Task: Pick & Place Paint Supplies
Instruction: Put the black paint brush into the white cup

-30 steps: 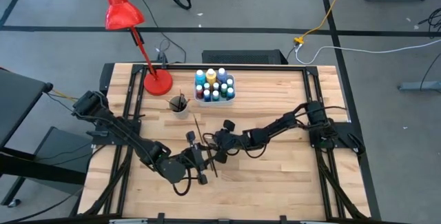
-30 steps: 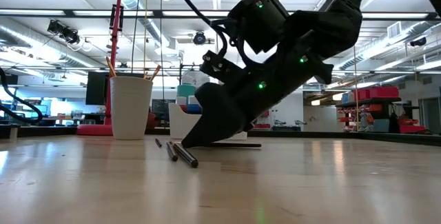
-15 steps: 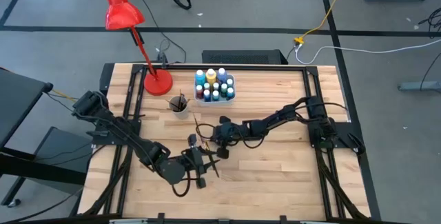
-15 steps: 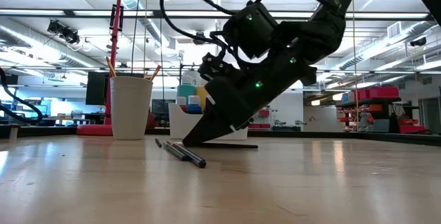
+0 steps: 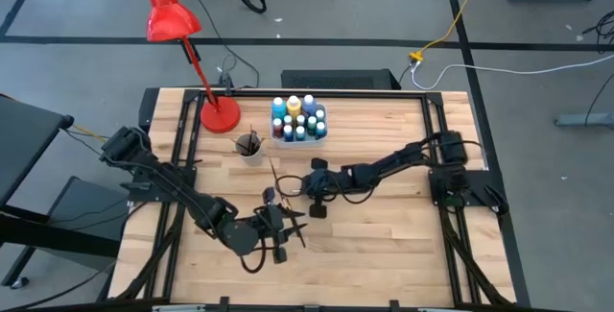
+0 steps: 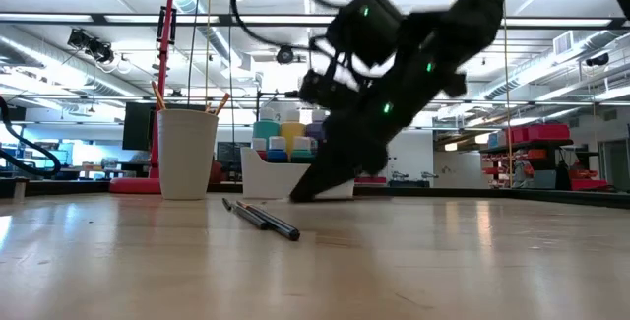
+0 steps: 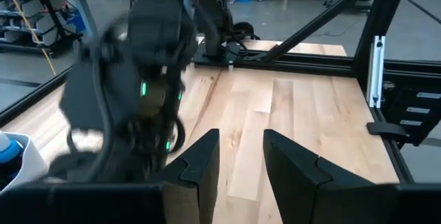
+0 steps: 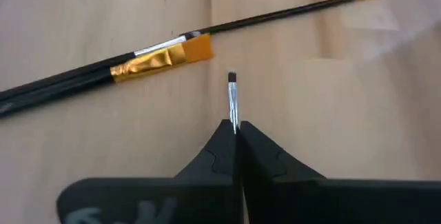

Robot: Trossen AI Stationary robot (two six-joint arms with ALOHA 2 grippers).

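Observation:
My right gripper (image 8: 236,129) is shut on a thin dark paintbrush whose silver ferrule and small tip (image 8: 233,93) stick out past its fingertips. It hovers mid-table (image 5: 295,191), fingers slanting down (image 6: 307,192). Other paintbrushes lie flat on the wood beside it, one with a gold ferrule and orange bristles (image 8: 160,59), another thin and black (image 8: 289,10), seen low as dark sticks (image 6: 264,220). Small paint bottles stand in a white tray (image 5: 298,122). My left gripper (image 5: 293,224) waits near the front, open (image 7: 241,165), holding nothing. My right gripper pinches the thin paintbrush close to its bristle end (image 8: 233,117) between its two fingers. The brush runs along the fingers, its tip poking out ahead of them. The fingers slant down from the table's right side. The handle is hidden behind the fingers.
A white cup (image 5: 248,145) with brushes stands left of the tray, and a red desk lamp (image 5: 219,113) sits on its base at the far left. Bare wood (image 5: 384,226) spreads toward the near right. Black frame rails (image 5: 443,168) line the table's sides.
My right gripper has shut on the thin brush that lay under it, rolling a little. That brush no longer lies on the wood. The other brushes stay on the table.

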